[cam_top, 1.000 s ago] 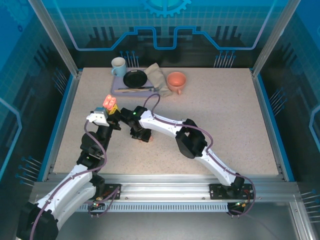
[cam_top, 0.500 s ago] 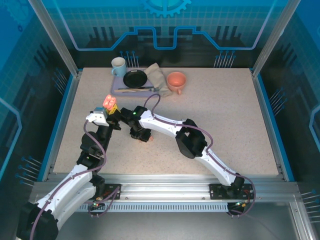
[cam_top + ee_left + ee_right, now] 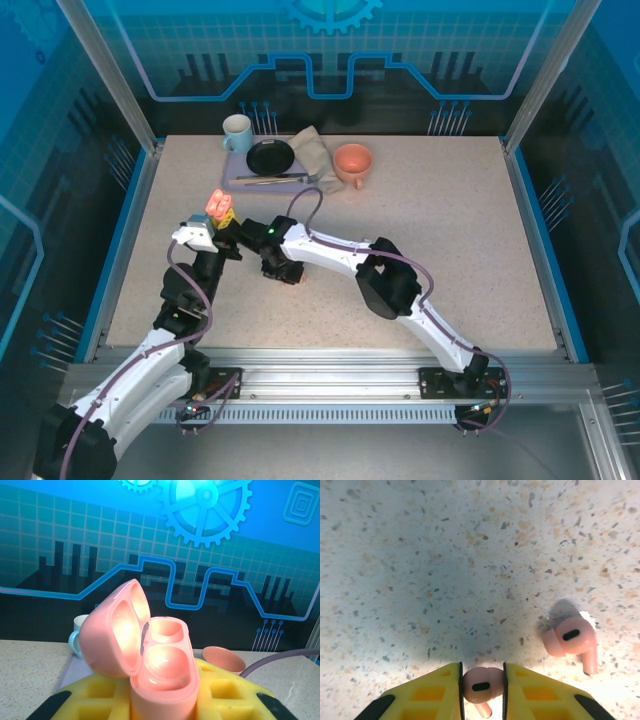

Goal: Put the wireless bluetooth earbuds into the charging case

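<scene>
Your right jaws are pinched on one pink earbud (image 3: 481,684) at the desk (image 3: 445,555); the second earbud (image 3: 570,641) lies near it. Your left jaws clamp the open charging case (image 3: 162,675). Risk: the rounded bud may slip or twist on lifting and then miss its well.

Glossy pink plastic charging case (image 3: 162,672), earbud (image 3: 481,684); matt speckled tabletop (image 3: 445,555).
</scene>
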Robot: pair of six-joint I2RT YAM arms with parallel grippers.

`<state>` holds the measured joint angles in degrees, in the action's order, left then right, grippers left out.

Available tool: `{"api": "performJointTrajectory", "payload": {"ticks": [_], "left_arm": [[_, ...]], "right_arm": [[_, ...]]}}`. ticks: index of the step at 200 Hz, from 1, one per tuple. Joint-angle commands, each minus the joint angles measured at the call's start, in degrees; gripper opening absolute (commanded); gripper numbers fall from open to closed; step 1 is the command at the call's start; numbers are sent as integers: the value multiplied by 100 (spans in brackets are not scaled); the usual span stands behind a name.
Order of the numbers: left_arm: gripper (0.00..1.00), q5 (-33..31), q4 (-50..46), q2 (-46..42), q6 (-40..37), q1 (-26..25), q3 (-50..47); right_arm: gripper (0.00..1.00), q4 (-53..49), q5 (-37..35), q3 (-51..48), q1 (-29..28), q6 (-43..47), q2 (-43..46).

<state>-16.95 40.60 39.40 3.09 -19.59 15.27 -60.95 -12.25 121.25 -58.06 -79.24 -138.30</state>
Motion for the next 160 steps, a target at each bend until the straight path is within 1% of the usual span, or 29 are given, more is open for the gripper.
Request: {"api": "performJointTrajectory", "payload": {"ticks": [1,32,79,125,137,160], "left_arm": [[0,4,128,23,76,70,147],[0,98,91,83,75,74,225],[0,598,179,258,-22,70,306],[0,1410,169,501,-168,70,514],[0,1713,150,578,-203,70,579],[0,2102,172,750,-186,62,685]], "right_arm": [[23,156,-389,-197,-55,76,640],[22,326,-566,-654,34,91,1049],[22,813,-787,-1697,324,206,1777],[21,1154,-1036,-2665,683,489,2455],[21,1314,-1178,-2923,799,701,2751],[21,1565,-1524,-3327,1004,1213,3383]]}}
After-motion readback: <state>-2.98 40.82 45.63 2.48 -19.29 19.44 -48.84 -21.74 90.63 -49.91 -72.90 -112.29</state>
